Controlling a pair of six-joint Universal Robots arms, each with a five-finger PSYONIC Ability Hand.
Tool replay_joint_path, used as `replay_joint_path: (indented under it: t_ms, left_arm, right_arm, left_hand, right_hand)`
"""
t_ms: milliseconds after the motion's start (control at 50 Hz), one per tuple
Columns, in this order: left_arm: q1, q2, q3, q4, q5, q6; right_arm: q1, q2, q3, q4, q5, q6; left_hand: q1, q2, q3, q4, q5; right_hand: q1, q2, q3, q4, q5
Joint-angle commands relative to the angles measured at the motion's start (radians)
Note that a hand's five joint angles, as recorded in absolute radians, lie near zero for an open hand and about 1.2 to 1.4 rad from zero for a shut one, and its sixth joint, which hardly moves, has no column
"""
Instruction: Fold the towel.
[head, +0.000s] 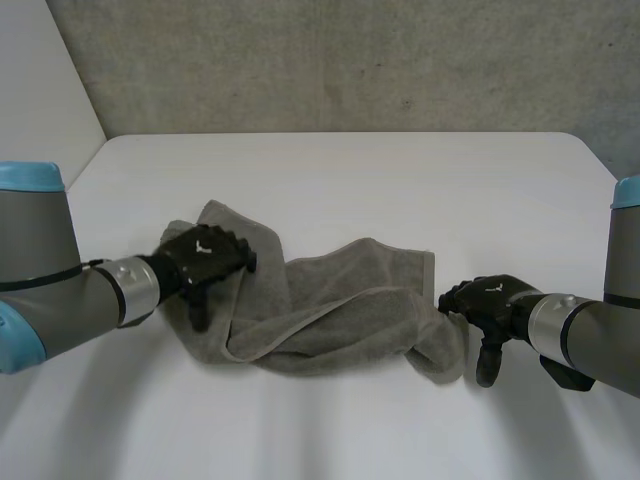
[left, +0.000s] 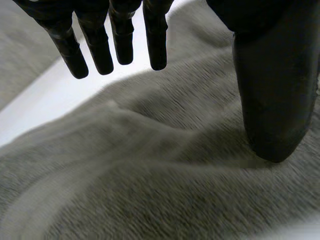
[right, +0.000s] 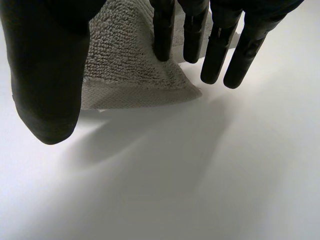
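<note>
1. Now at the black left hand (head: 200, 258): straight fingers (left: 121, 40) side by side, thumb held wide of them, nothing pinched between, so open.
2. Hangs over the left end of the crumpled grey terry towel (head: 340, 310), thumb tip down at the pile (left: 150, 175); cannot tell whether touching.
3. Over at the black right hand (head: 490, 300): straight fingers (right: 164, 35) too, thumb well apart, no cloth clamped, likewise open.
4. Stands at the towel's right end, fingertips at a hemmed corner (right: 125, 65) between fingers and thumb.
5. Lies rumpled and partly doubled over across the near middle of the white table (head: 400, 180), long way running from one hand to the other, with a thick fold along the near edge.
6. Reach in low from either side: grey left arm (head: 60, 290) and grey right arm (head: 590, 335), each with a light-blue cap.
7. Beyond the table's far edge, a rough grey wall (head: 350, 60).
</note>
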Motion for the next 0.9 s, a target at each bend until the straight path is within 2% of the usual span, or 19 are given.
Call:
replay_joint_path:
  t_ms: [20, 240, 280, 300, 340, 440, 560, 600, 800, 900]
  left_arm:
    - [0.002, 0.005, -0.041, -0.119, 0.003, 0.132]
    - [0.021, 0.049, -0.11, -0.144, 0.006, 0.158]
    - [0.021, 0.054, -0.131, -0.142, 0.006, 0.16]
    - [0.021, 0.054, -0.131, -0.142, 0.006, 0.16]
    - [0.022, 0.06, -0.14, -0.142, 0.006, 0.16]
    - [0.024, 0.063, -0.142, -0.142, 0.0, 0.158]
    - [0.033, 0.074, -0.143, -0.141, -0.008, 0.148]
    - [0.039, 0.087, -0.143, -0.141, -0.006, 0.144]
    - [0.071, 0.17, -0.18, -0.132, -0.006, 0.126]
    - [0.087, 0.216, -0.209, -0.123, 0.004, 0.072]
  right_arm:
    - [0.0, 0.008, -0.001, -0.001, 0.0, 0.0]
    - [0.002, 0.01, 0.003, -0.006, 0.001, 0.0]
    - [0.002, 0.01, 0.004, -0.007, 0.001, 0.0]
    - [0.002, 0.01, 0.006, -0.007, 0.001, 0.0]
    - [0.002, 0.01, 0.006, -0.007, 0.001, 0.0]
    - [0.002, 0.008, 0.007, -0.015, 0.003, 0.002]
    - [0.002, 0.004, 0.004, -0.02, 0.011, 0.017]
    - [-0.001, 0.001, -0.008, -0.012, 0.015, 0.05]
    - [-0.014, 0.011, -0.043, 0.032, 0.0, 0.188]
    - [-0.027, 0.024, -0.056, 0.025, -0.023, 0.27]
  left_hand:
    - [-0.043, -0.012, -0.019, -0.019, 0.015]
    - [0.068, 0.1, 0.093, 0.093, 0.126]
    - [0.208, 0.24, 0.233, 0.233, 0.266]
    - [0.209, 0.241, 0.234, 0.234, 0.267]
    - [0.487, 0.518, 0.511, 0.511, 0.545]
    - [0.682, 0.713, 0.706, 0.706, 0.74]
    - [0.711, 0.743, 0.736, 0.736, 0.769]
    - [0.705, 0.737, 0.73, 0.73, 0.763]
    - [0.676, 0.707, 0.7, 0.701, 0.734]
    - [0.67, 0.702, 0.695, 0.695, 0.728]
  right_hand:
    - [-0.047, -0.065, -0.064, -0.048, -0.009]
    - [-0.044, -0.062, -0.061, -0.046, -0.006]
    - [-0.041, -0.059, -0.059, -0.043, -0.003]
    - [-0.038, -0.056, -0.056, -0.04, 0.0]
    - [-0.038, -0.056, -0.056, -0.04, 0.0]
    - [-0.032, -0.05, -0.05, -0.034, 0.006]
    - [-0.044, -0.062, -0.061, -0.045, -0.006]
    - [-0.198, -0.216, -0.216, -0.2, -0.16]
    - [-0.198, -0.216, -0.216, -0.2, -0.16]
    - [-0.198, -0.216, -0.216, -0.2, -0.16]
